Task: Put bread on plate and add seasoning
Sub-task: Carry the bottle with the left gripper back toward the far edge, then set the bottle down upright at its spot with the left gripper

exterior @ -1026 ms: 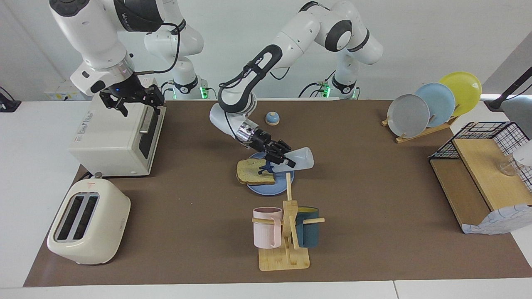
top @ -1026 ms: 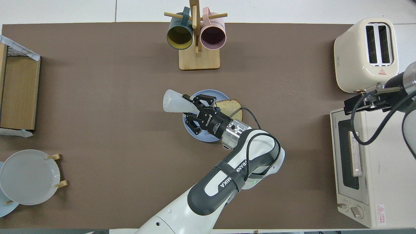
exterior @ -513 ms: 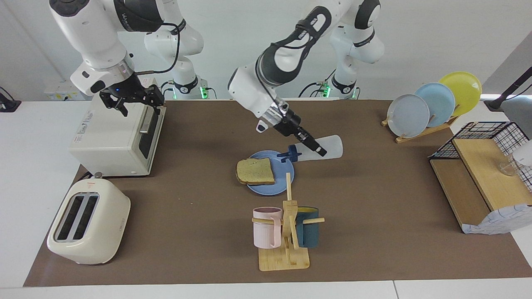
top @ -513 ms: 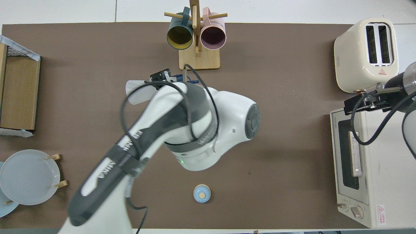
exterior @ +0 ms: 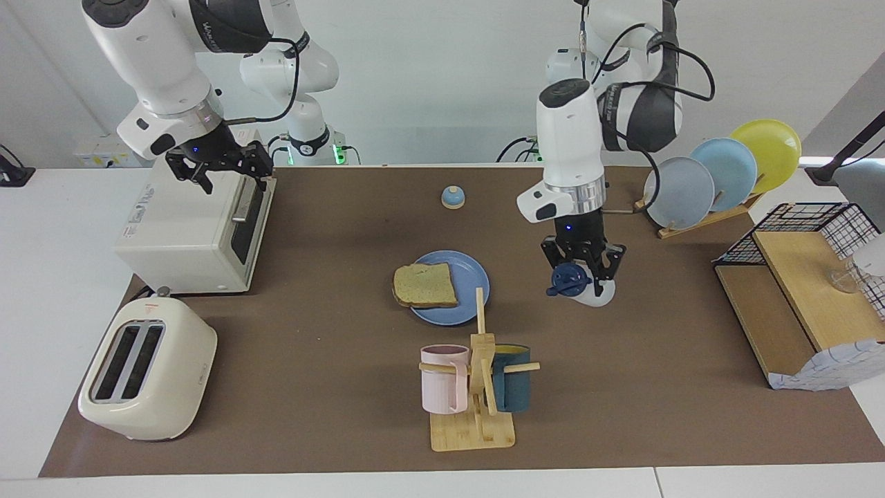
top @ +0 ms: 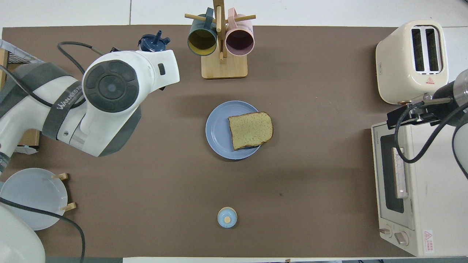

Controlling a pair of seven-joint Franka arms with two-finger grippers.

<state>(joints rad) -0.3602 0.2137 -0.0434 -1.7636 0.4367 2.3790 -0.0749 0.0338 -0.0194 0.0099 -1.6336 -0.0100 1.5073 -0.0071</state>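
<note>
**Stock on my table: bread plated, seasoning in the left gripper's grip**

1. Plate (exterior: pixel 470 277): round, medium blue, flat on the brown mat near the table's middle. I count it nearer to the robots than the mug rack (exterior: pixel 477 387).
2. Bread (exterior: pixel 424 285): one tan slice with a dark crust, lying on the plate, its edge overhanging the rim toward the right arm's end.
3. Seasoning (exterior: pixel 577 283): whitish bottle with a navy cap, beside the plate toward the left arm's end. Its base is clear of the mat.
4. Left gripper (exterior: pixel 582 266): pointing down at a slant, fingers clamped on the seasoning at the cap end. In my overhead view the arm hides all but the cap (top: pixel 153 41).
5. Right gripper (exterior: pixel 220 166): fingers spread, holding nothing, waiting over the toaster oven (exterior: pixel 187 228).
6. Bell (exterior: pixel 453 198): blue dome, nearer to the robots than the plate.
7. Toaster (exterior: pixel 145 370): cream, at the right arm's end.
8. Plate rack (exterior: pixel 719 173): three upright plates, at the left arm's end.
</note>
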